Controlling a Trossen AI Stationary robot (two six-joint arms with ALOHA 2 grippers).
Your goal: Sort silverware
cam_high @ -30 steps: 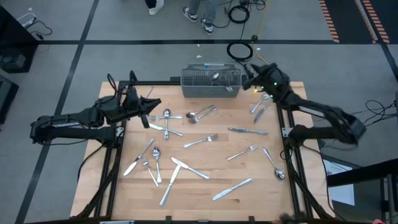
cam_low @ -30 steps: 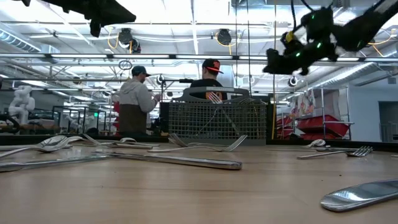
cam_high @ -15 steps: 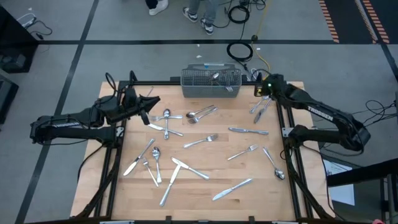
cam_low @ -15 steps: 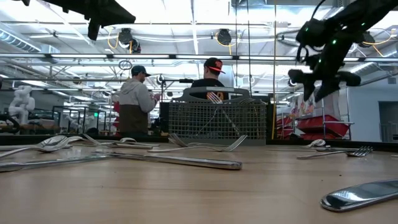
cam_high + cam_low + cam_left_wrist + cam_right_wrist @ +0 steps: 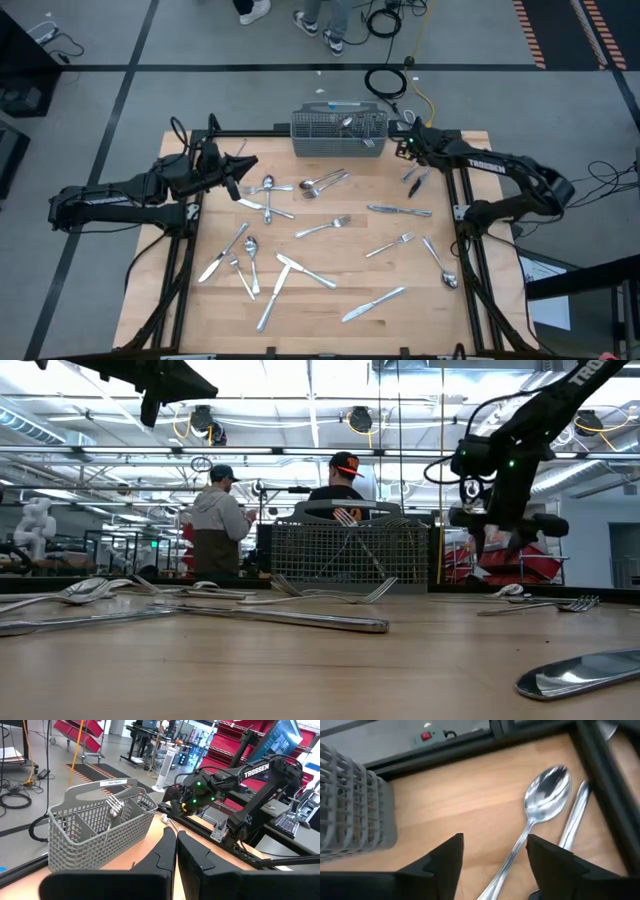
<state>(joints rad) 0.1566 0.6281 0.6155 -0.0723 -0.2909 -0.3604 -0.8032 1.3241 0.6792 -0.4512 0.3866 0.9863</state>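
Silverware lies scattered over the wooden table, some in the mesh basket; two people stand beyond. Right gripper gapes empty beside the basket; left gripper seems closed, empty.

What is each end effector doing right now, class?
Left end effector: closed, holding nothing, above the table's left side.
Right end effector: open, empty, over a spoon beside the basket.

Right gripper spread; left gripper seemingly closed.
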